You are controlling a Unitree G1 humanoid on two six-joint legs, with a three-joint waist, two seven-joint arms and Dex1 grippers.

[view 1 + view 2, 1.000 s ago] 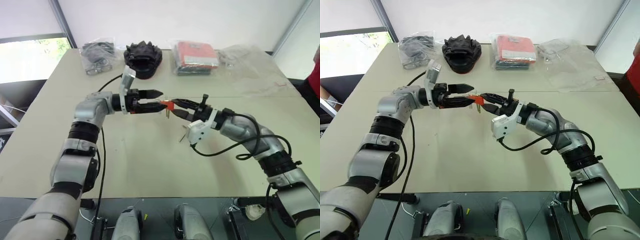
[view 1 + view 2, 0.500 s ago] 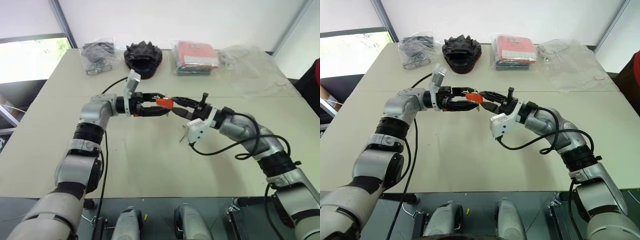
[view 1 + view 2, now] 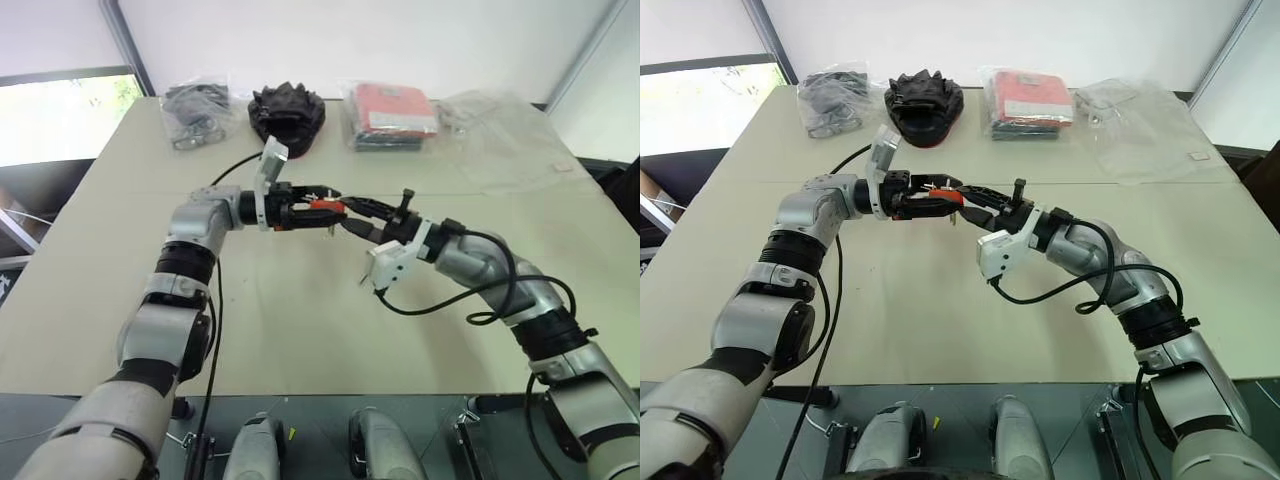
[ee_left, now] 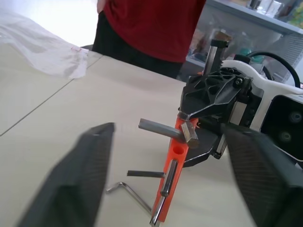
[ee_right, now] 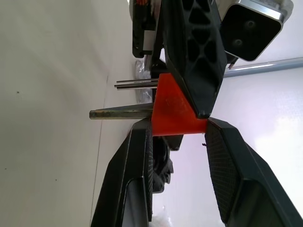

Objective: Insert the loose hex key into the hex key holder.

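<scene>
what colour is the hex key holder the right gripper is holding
Orange-red; the hex key holder shows best in the right wrist view.

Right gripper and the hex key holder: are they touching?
Touching. In the right wrist view, the right gripper has its two black fingers pressed against the orange hex key holder, clamping it with no gap.

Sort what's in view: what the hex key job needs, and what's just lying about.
Job:
hex key holder, clamped in the right gripper
loose hex key, on the table
left gripper, open around the holder

Lying about:
black spiky object
bag of dark parts
red packet in plastic
clear bags
</scene>
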